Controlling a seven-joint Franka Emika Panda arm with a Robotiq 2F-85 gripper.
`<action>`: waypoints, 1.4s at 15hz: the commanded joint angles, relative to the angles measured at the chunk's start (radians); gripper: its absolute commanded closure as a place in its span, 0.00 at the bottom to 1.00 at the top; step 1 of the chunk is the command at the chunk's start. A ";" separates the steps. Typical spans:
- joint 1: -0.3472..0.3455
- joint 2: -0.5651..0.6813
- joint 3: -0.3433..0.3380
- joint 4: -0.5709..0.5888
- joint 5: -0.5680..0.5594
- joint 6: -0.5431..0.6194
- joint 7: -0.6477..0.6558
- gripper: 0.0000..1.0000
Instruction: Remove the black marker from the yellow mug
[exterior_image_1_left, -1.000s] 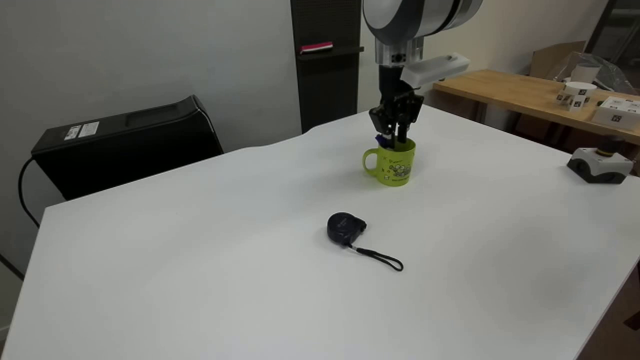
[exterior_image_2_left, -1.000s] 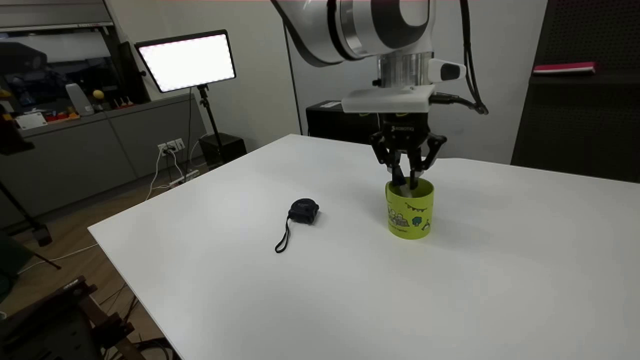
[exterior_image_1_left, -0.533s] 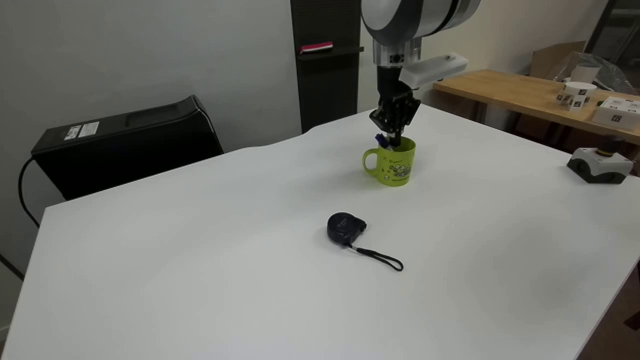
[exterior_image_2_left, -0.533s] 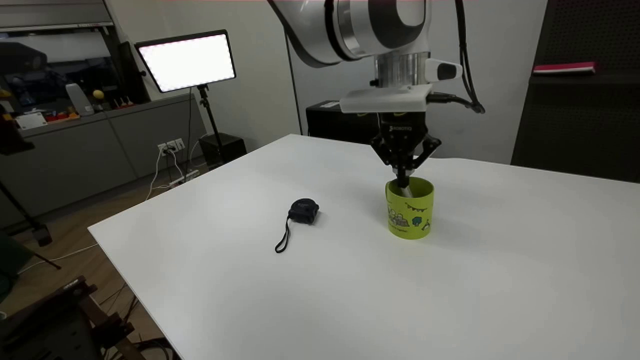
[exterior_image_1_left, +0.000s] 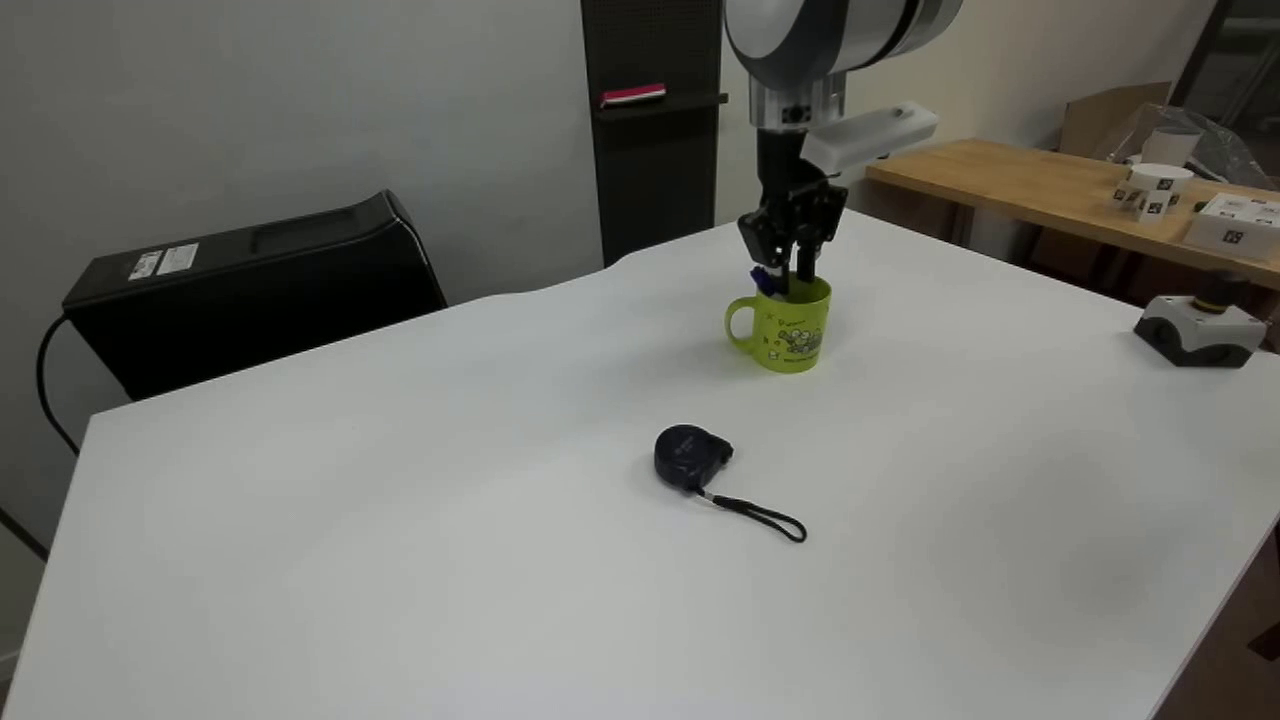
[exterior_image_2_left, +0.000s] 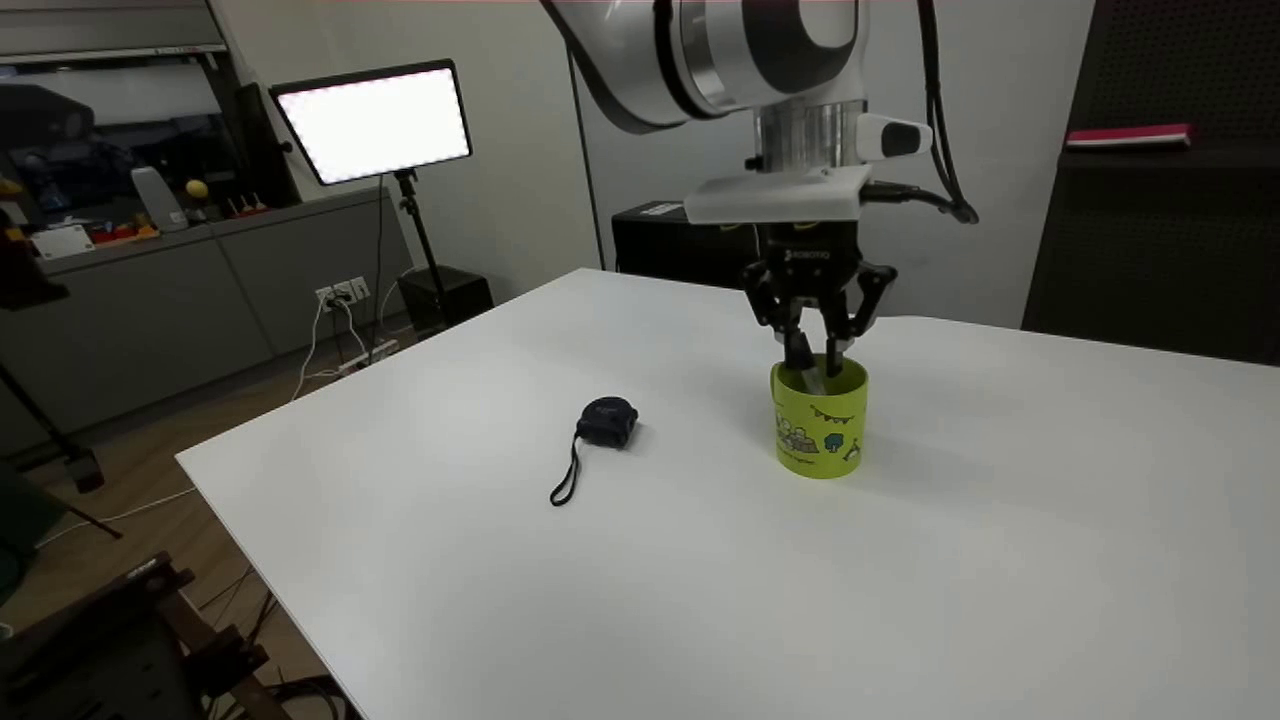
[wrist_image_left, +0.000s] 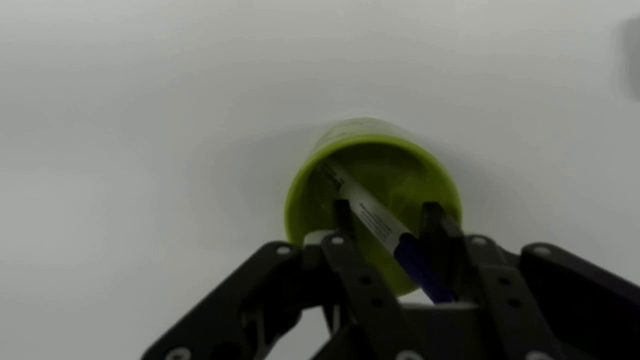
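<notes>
The yellow-green mug (exterior_image_1_left: 790, 340) stands upright on the white table in both exterior views (exterior_image_2_left: 820, 435); its rim shows in the wrist view (wrist_image_left: 367, 141). The marker (wrist_image_left: 375, 217) leans inside it, with a white barrel and a dark blue cap end sticking up past the rim. In an exterior view the cap (exterior_image_1_left: 762, 281) shows on the handle side. My gripper (wrist_image_left: 387, 205) points down with its fingertips at the mug's mouth (exterior_image_2_left: 818, 368). The fingers are apart, one on each side of the marker. The cap lies close to one finger; whether they touch I cannot tell.
A dark tape measure (exterior_image_1_left: 690, 458) with a black cord lies on the table (exterior_image_1_left: 400, 560) and also shows in an exterior view (exterior_image_2_left: 607, 422). A grey and black button box (exterior_image_1_left: 1200, 330) stands at the table's edge. A black case (exterior_image_1_left: 260, 290) stands behind the table.
One second ago the fingers were apart; half a second ago they were together at the mug's mouth. Now they are apart again. The mug has not moved and the marker is still in it.
</notes>
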 joint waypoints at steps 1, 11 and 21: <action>0.004 0.011 -0.007 0.035 -0.021 -0.025 0.038 0.28; 0.027 0.016 -0.006 0.040 -0.028 -0.019 0.052 0.00; 0.019 0.038 -0.009 0.083 -0.036 -0.022 0.048 0.00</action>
